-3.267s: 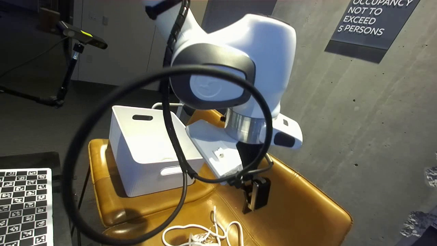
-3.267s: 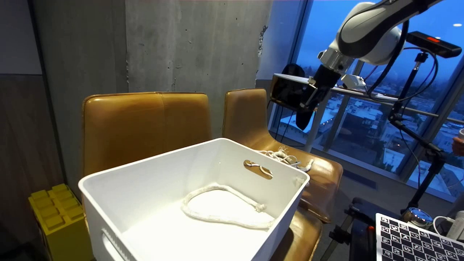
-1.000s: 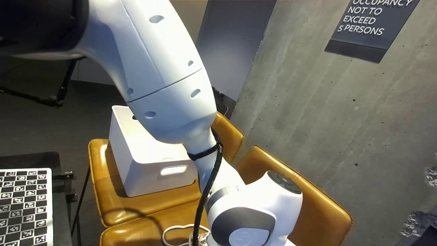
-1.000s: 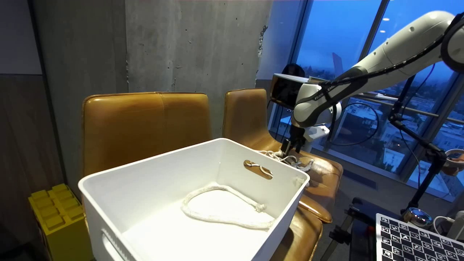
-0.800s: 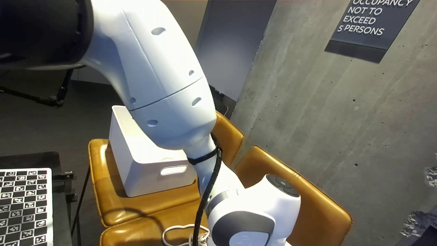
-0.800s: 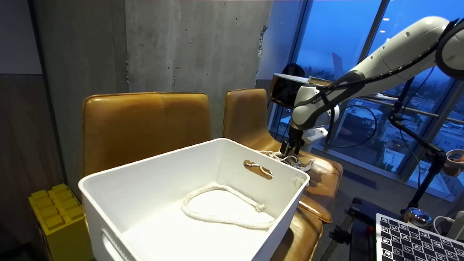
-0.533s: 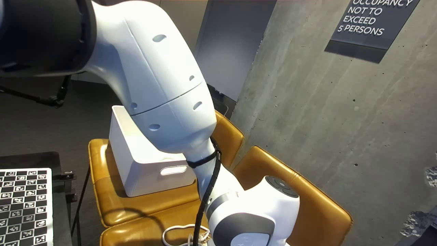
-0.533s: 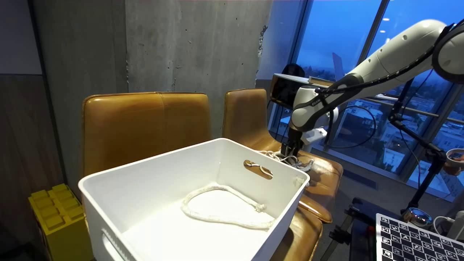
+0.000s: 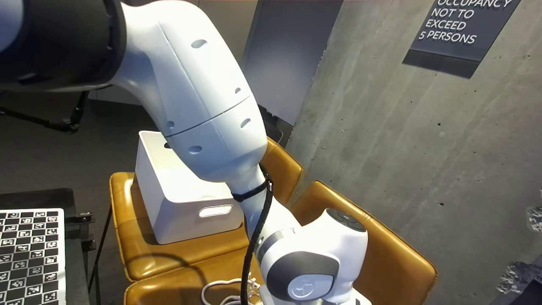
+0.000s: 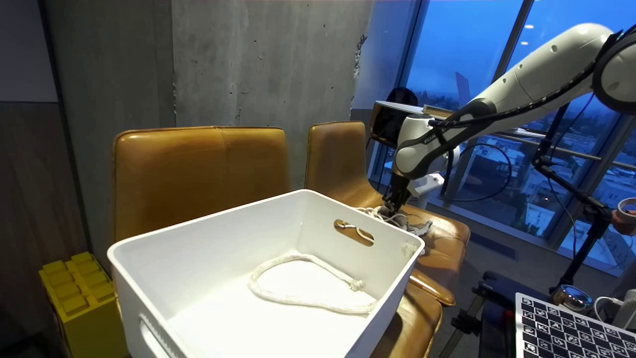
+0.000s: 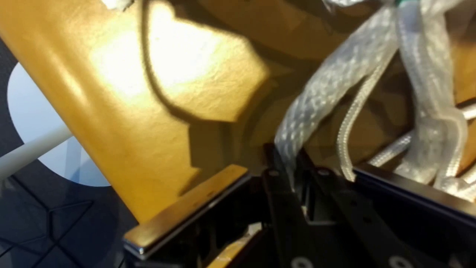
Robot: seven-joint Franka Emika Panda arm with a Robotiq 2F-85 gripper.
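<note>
In the wrist view, the lower part of the braided white rope [image 11: 327,85] is hidden inside the gripper [image 11: 288,160], and the upper part is cut off. In an exterior view, the arm [image 9: 216,127] is cut off by the left and bottom edges. In an exterior view, the cord tangle [image 10: 417,229] is partly hidden by the white box [image 10: 218,258].

From afar I make out woven, fibrous rope [image 11: 331,83], a glossy leather-like chair [image 11: 148,149], a smooth plastic-looking bin [image 10: 238,243] and a matt, pitted concrete wall [image 9: 423,140].
</note>
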